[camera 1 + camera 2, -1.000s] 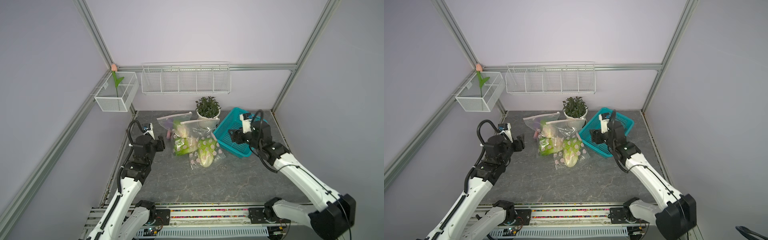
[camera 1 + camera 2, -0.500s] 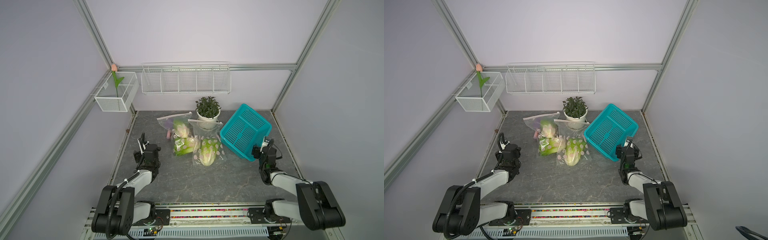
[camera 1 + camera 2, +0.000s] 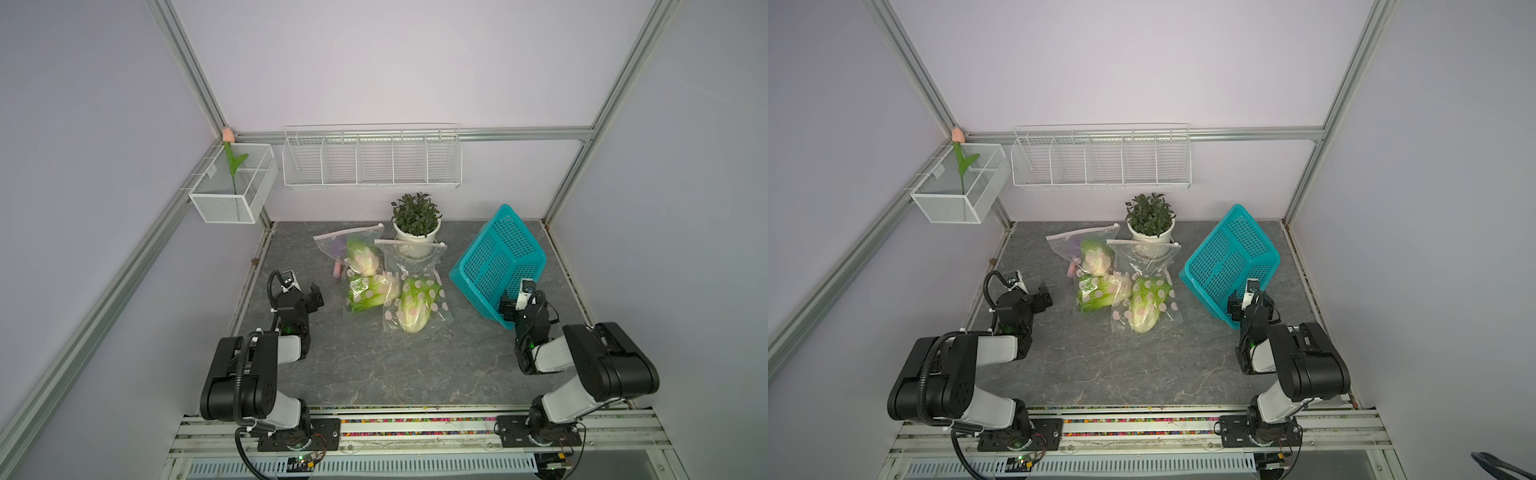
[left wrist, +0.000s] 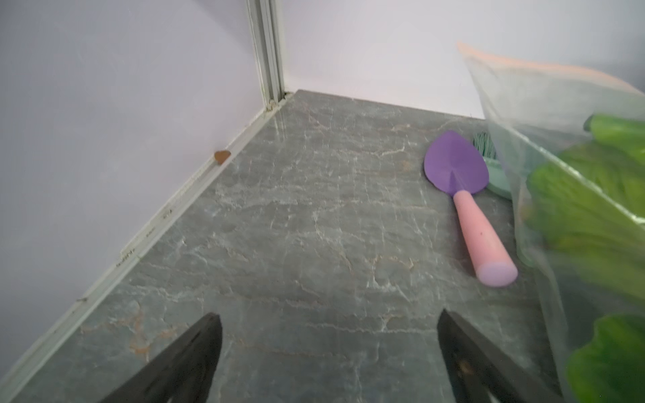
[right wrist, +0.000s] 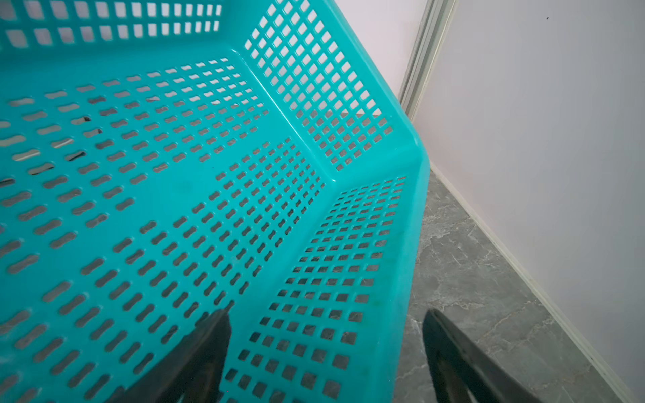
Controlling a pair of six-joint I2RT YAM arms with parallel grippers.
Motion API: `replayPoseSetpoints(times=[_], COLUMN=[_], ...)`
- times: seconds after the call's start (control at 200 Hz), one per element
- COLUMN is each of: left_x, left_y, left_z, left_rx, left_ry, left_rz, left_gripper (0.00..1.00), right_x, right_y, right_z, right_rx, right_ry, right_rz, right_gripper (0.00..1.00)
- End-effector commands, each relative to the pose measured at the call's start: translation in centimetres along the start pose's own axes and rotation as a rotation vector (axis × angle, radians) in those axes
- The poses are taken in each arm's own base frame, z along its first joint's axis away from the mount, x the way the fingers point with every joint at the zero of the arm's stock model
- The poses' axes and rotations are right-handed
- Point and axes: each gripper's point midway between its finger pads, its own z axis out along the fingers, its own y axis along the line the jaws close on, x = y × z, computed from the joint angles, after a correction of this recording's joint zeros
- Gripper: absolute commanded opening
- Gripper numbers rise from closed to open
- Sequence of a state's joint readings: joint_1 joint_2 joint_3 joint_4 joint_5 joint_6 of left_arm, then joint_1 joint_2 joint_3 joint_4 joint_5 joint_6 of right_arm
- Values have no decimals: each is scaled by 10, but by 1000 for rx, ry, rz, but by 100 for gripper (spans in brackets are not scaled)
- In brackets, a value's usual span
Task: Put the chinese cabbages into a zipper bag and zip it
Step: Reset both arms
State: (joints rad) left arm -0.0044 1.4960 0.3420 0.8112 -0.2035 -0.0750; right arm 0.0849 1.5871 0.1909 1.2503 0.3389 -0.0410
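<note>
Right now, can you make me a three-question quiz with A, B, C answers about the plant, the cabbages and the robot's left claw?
1. Where does the potted plant stand?
A. near the front edge
B. at the back, just behind the zipper bags
C. in the far left corner

2. How many chinese cabbages are there?
A. two
B. five
C. three

3. What is the left gripper doing?
A. open, holding nothing
B. shut on a cabbage
C. shut on a bag's zip

Answers:
1 B: a bag's top edge overlaps its white pot in both top views.
2 C: three light-green heads show through the bags.
3 A: the left wrist view shows its fingers wide apart over bare table.
</note>
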Motion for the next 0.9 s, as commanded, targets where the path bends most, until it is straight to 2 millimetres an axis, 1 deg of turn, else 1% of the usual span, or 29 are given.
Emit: replayPoseSetpoints(times=[0.0,0.305,0.45,0.895], left_x=[-24,-24,-24,-24], left_y=[6,5,-2,-3], left_z=[0,3,8,8], left_rx=[-32,-41,-35,-35], left_ry=[-86,-71,-47,-46], left_rz=[-60,-48,-16,-14], left_gripper=[99,99,99,99], right_x=[-17,-17,-16,-16], right_y=[-4,-4,-3,-4], right_z=[-1,0,0,2], right_rx=[12,13,12,18], right_ry=[-75,-71,-68,-55], right_rz=[9,8,8,6], right_gripper=[89,89,89,89])
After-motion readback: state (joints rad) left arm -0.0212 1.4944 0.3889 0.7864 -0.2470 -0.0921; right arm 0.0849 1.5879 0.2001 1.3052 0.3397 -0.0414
